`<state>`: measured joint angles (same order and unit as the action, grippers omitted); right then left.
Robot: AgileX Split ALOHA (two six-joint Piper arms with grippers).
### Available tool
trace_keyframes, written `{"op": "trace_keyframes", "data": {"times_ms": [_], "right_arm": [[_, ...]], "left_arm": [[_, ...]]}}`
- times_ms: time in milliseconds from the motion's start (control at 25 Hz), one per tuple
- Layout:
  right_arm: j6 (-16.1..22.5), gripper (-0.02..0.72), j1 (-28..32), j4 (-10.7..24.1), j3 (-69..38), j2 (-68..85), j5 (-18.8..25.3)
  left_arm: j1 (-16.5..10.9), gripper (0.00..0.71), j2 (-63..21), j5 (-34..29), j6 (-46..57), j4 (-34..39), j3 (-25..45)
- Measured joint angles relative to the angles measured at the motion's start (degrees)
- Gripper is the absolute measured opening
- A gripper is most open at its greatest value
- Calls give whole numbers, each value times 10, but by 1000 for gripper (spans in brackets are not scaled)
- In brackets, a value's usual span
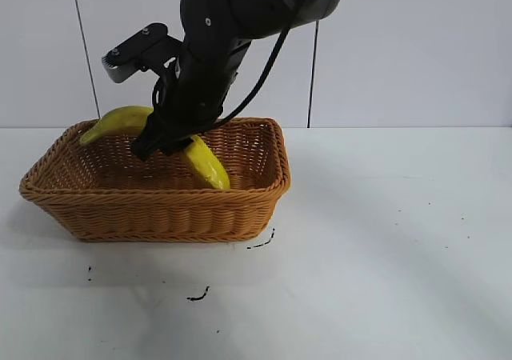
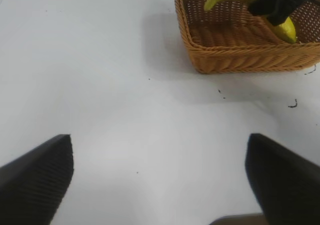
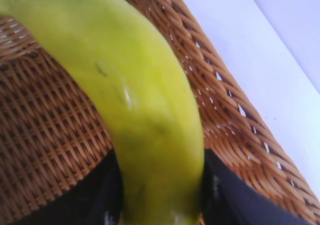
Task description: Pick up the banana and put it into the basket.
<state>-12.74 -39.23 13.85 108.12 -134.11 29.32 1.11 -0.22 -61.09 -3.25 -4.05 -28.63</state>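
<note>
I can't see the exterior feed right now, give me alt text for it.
The right gripper is lowered into the basket with the banana between its fingers, one banana end poking above the far rim. The basket sits on a white table.

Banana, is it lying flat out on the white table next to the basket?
No, the banana is inside the basket, one end poking up over the back rim.

A white counter [image 1: 384,240] carries a few small dark marks [image 1: 198,295] near its front. Behind it stands a pale wall [image 1: 400,56] with thin vertical seams [image 1: 84,48].
</note>
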Motion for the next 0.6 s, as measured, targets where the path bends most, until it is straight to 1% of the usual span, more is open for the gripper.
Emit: {"op": "trace_keyframes", "data": {"times_ms": [120,200,240,360,400,480,600], "right_arm": [[20,687,0,2,0,17,6],[47,690,0,2,7,35,20],[65,690,1,2,14,43,36],[120,690,10,-2,51,64,107],[135,690,16,-6,66,69,138],[148,683,34,-20,97,77,196],[149,675,72,-57,138,79,281]], "left_arm": [[0,693,0,0,0,0,0],[0,693,0,0,0,0,0],[0,693,0,0,0,0,0],[0,693,0,0,0,0,0],[0,693,0,0,0,0,0],[0,693,0,0,0,0,0],[0,693,0,0,0,0,0]]}}
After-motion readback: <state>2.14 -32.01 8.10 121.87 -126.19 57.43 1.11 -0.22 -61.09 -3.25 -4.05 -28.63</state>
